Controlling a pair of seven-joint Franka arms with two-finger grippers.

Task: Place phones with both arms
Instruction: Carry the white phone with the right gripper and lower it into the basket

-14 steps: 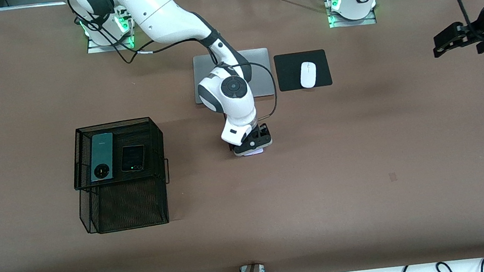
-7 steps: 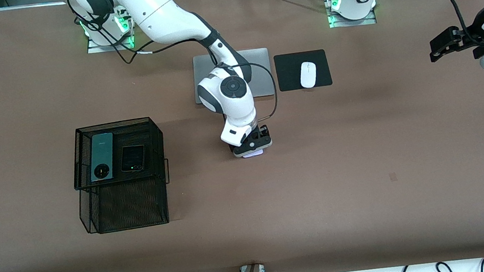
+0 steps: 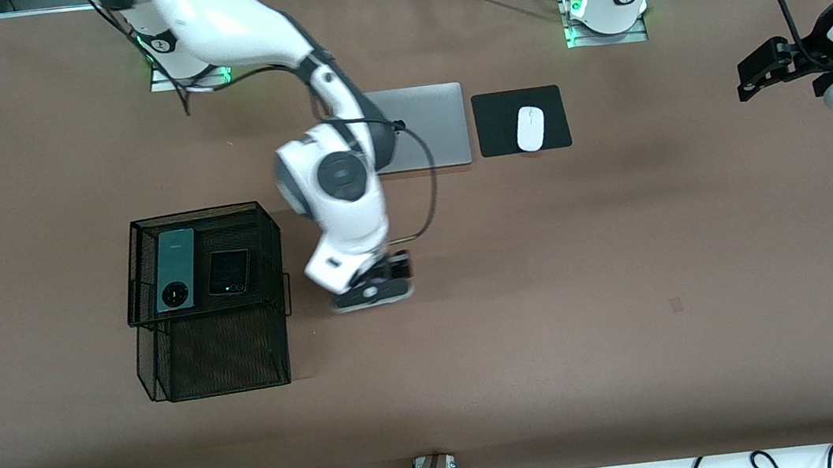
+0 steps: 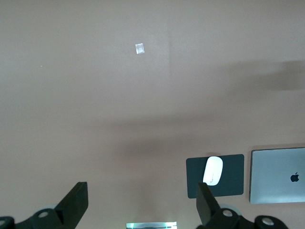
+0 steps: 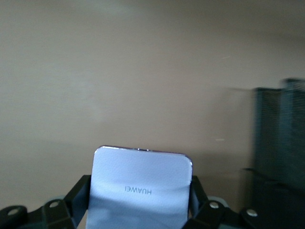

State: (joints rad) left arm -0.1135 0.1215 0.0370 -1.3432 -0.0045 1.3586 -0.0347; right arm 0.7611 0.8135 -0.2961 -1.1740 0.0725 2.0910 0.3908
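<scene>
My right gripper [image 5: 140, 192] is shut on the pale-lilac phone [image 5: 140, 186], which stands flat between both fingers [image 5: 81, 193]. In the front view this gripper [image 3: 372, 291] hangs over bare table beside the black mesh basket [image 3: 196, 213], and the hand hides the phone. On the basket's top shelf lie the long dark-green phone [image 3: 175, 269] and the small black phone [image 3: 229, 272], side by side. My left gripper [image 3: 755, 75] waits open and empty over the left arm's end of the table; its fingers [image 4: 76, 202] stand wide apart.
A silver laptop [image 3: 427, 125] lies near the robots' bases, partly covered by the right arm. Beside it a white mouse [image 3: 530, 128] rests on a black pad [image 3: 498, 124]. The basket's dark wall [image 5: 279, 143] shows in the right wrist view.
My right gripper closed on the pale-lilac phone, lifted it off the table and carried it toward the basket. The left arm shifted only slightly.
</scene>
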